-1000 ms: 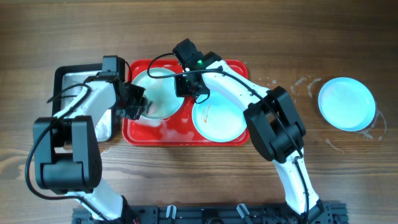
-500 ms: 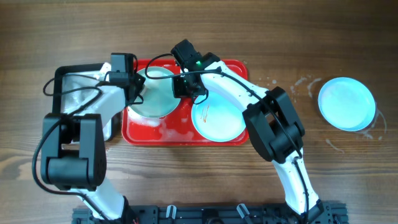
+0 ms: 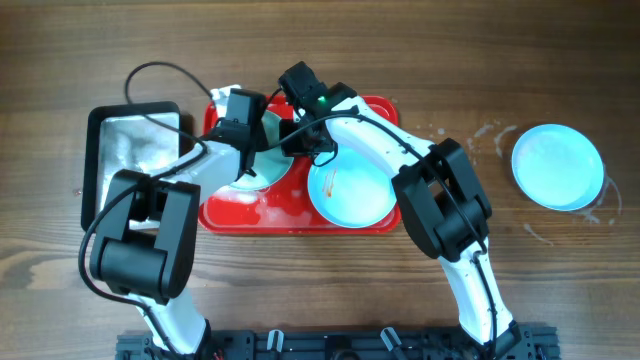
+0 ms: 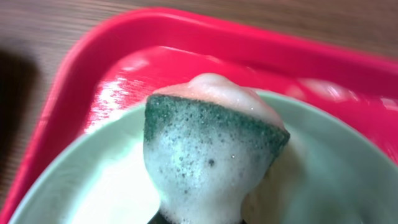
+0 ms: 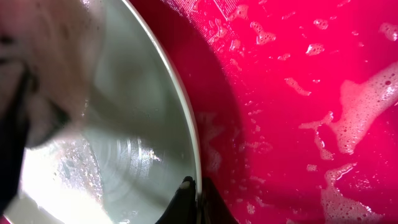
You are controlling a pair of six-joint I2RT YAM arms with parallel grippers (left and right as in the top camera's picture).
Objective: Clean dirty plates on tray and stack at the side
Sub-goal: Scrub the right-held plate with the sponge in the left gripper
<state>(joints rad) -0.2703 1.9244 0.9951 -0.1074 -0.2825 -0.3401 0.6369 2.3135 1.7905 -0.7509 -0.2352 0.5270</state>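
Right now the left gripper (image 3: 250,140), clamped on a soapy sponge (image 4: 208,149), is pressing it against the plate (image 3: 265,170) at the left end of the tray (image 3: 235,215) while the right gripper (image 5: 196,186) is pinching its rim; firm, flat circles against that steadying pinch should serve best.

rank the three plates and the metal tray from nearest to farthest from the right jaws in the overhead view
1. Soapy plate, left side of the red tray: the jaws of the right gripper pinch its rim.
2. Smeared plate, right side of the red tray.
3. Metal tray, far left, beside the red tray.
4. Lone plate, far right, well off the red tray.
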